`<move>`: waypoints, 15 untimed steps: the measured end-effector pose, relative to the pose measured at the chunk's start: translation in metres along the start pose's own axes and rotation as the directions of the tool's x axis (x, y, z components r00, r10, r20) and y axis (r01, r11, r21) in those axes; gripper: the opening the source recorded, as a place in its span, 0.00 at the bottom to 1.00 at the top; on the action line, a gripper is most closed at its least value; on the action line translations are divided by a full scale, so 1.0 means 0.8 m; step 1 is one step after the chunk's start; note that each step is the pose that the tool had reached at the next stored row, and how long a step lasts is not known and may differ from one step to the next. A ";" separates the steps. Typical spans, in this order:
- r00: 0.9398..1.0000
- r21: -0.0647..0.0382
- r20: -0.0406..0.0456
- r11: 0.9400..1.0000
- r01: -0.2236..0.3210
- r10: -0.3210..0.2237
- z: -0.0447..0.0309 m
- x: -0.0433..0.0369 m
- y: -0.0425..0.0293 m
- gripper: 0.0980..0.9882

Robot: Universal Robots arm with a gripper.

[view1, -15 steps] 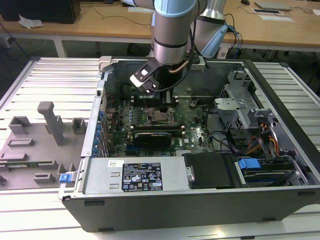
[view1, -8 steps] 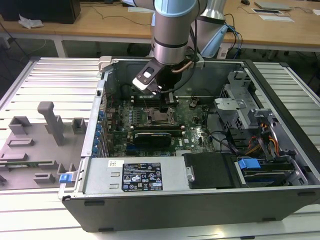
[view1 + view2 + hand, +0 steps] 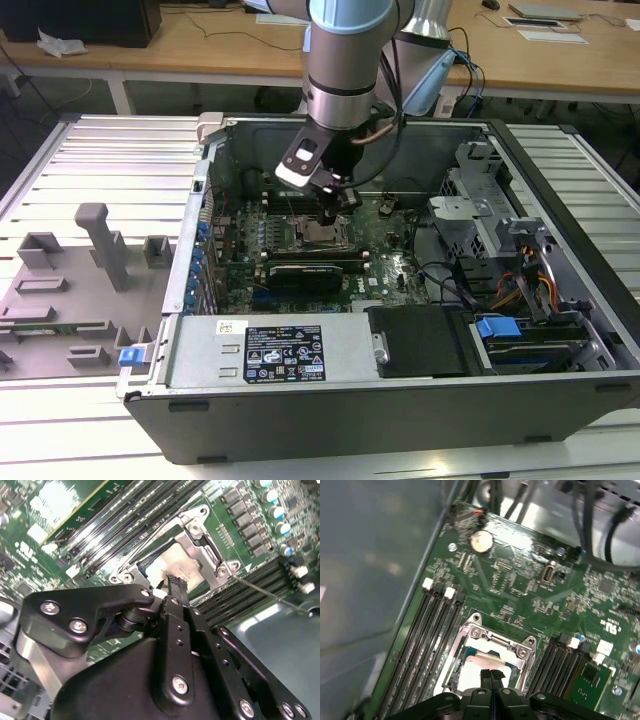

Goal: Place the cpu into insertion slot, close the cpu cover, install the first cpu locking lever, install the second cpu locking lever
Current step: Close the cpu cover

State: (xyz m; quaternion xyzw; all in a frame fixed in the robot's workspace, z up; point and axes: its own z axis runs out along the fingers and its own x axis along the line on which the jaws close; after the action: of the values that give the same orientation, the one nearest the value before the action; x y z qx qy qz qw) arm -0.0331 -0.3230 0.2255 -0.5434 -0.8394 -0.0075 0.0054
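Flat, square, silver-grey cpu (image 3: 474, 669) lies in the insertion slot (image 3: 463, 659). A silvery metal frame (image 3: 492, 641) rings it on the green motherboard (image 3: 520, 582), mid-way inside the open dark computer case (image 3: 300, 405). The arm stands upright. The black gripper (image 3: 490, 674) has its fingertips pressed together, grasping nothing, at the cpu's top.

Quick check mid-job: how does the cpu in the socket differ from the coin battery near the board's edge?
The cpu is square; the coin battery is round. The cpu sits inside a silvery metal frame between the memory slots; the battery sits unframed among small parts. The end effector, shut, is right at the cpu, well away from the battery. Both are flat, silvery and lie on the green board.
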 end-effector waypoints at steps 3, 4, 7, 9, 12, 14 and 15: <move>0.998 0.001 0.000 0.998 0.059 -0.059 0.0000 0.000 0.0000 0.01; 0.997 0.002 0.000 0.997 0.077 -0.077 0.0001 0.000 0.0000 0.01; 0.986 0.004 0.001 0.986 0.167 -0.167 0.0001 0.000 0.0000 0.01; 0.976 0.005 0.001 0.976 0.217 -0.217 0.0001 0.000 0.0000 0.01; 0.940 0.008 0.001 0.940 0.341 -0.341 0.0001 0.000 0.0000 0.01; 0.912 0.010 0.001 0.912 0.409 -0.409 0.0001 0.000 0.0000 0.01; 0.904 0.010 0.000 0.904 0.427 -0.427 0.0000 0.000 0.0000 0.01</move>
State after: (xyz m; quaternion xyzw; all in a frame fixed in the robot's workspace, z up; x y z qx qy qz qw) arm -0.0331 -0.3230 0.2255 -0.3468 -0.9379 -0.0036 0.0052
